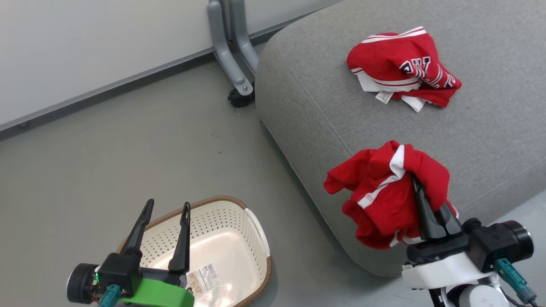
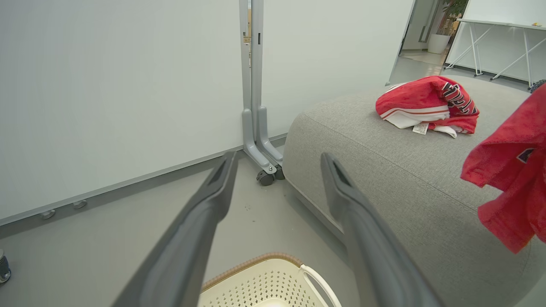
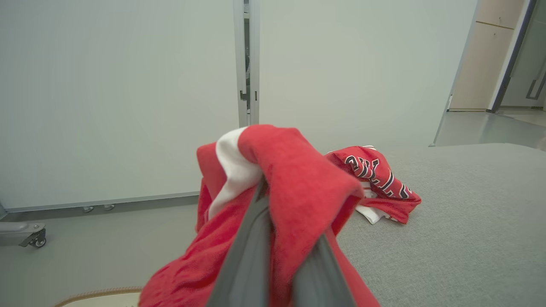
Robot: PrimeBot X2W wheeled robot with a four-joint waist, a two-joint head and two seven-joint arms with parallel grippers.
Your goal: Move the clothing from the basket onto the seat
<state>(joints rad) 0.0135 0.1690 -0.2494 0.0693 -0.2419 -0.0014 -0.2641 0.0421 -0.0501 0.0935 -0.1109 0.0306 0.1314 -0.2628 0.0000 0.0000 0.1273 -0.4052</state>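
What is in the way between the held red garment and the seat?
Nothing visible. The right gripper holds the garment at the seat's near edge; the other garment lies farther back, with bare cushion between them.

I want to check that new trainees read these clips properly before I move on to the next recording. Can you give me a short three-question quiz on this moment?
1. True or false: a garment lies inside the basket.
2. The right hand grips: A) the basket, B) a red garment, C) nothing.
3. Where does the lettered garment lie?
Key: 1 false; 2 B; 3 on the seat.
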